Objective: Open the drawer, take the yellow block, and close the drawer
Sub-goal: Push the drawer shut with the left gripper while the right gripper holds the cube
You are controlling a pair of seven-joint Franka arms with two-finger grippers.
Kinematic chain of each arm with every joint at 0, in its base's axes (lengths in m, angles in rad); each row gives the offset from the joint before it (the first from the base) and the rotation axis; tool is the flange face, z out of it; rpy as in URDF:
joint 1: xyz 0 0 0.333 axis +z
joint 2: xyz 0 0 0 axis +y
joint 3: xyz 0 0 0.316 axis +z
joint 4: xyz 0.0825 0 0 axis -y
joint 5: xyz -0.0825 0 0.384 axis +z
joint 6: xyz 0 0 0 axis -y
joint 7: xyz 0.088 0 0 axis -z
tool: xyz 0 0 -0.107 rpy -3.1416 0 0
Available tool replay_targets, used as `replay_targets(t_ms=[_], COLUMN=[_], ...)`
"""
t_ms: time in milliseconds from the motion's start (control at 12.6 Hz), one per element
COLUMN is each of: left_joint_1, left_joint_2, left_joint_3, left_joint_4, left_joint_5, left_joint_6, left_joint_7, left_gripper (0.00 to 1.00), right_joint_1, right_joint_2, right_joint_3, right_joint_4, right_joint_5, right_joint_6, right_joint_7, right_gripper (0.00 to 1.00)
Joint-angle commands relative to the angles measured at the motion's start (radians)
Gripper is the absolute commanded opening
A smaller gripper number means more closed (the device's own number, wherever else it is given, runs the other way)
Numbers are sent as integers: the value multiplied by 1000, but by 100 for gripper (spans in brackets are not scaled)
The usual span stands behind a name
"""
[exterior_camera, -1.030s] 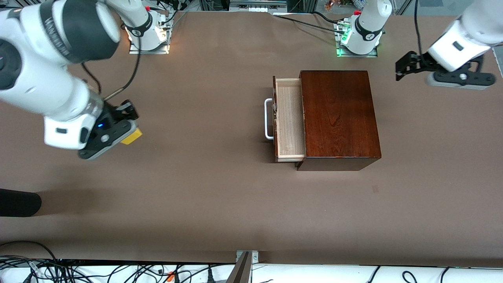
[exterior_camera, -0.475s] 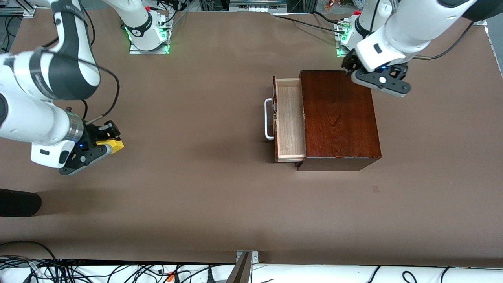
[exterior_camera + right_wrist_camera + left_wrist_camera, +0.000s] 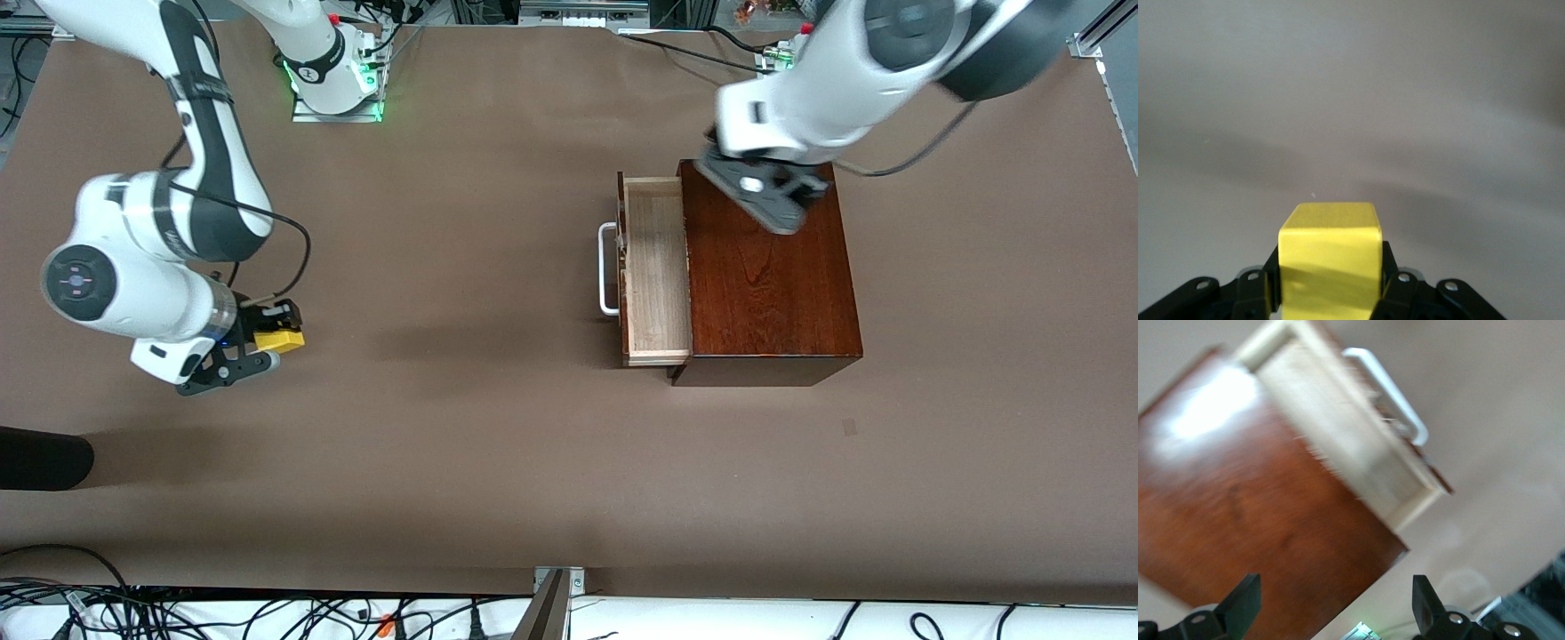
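Standing partly open, the drawer [image 3: 656,271] sticks out of the dark reddish-brown box [image 3: 766,271] toward the right arm's end of the table, its white handle [image 3: 607,269] leading and its long side running from the robots' bases toward the front camera. No contents show on the visible part of its pale wooden floor.

The yellow block [image 3: 278,340] is well apart from the box, at the right arm's end, clenched in the right gripper [image 3: 267,342] well above the brown table [image 3: 498,444]. That arm bends down sharply from its base.

The left gripper [image 3: 766,197] hangs above the box's top near the drawer, its arm sweeping in blurred. In the left wrist view its fingertips [image 3: 1239,603] stand wide apart, holding nothing.
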Motion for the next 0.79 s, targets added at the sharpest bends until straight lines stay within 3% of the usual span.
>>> replay_targets(t_ms=[0,238,475,713], left_joint_1=[-70,-136,-231,-284], left_joint_2=[100,218,288,367], left_joint_3=[2,1,5,4], left_joint_4=[51,51,41,50], left_joint_5=[-28,-69,-50,137], left_joint_6=[59,243,403,413], left_joint_7=[208,478,649,659], left_gripper=[100,100,100,100], right_joint_1=[-7,-7,-9,-9], right_joint_2=[-4,37,36,34], right_joint_3=[14,12,12,8], right_joint_4=[-113,-130,-223,-268], right_joint_5=[-4,-2,1,1], right_joint_6=[128,154,254,317], right_joint_7=[105,162,170,156], right_gripper=[11,14,15,18])
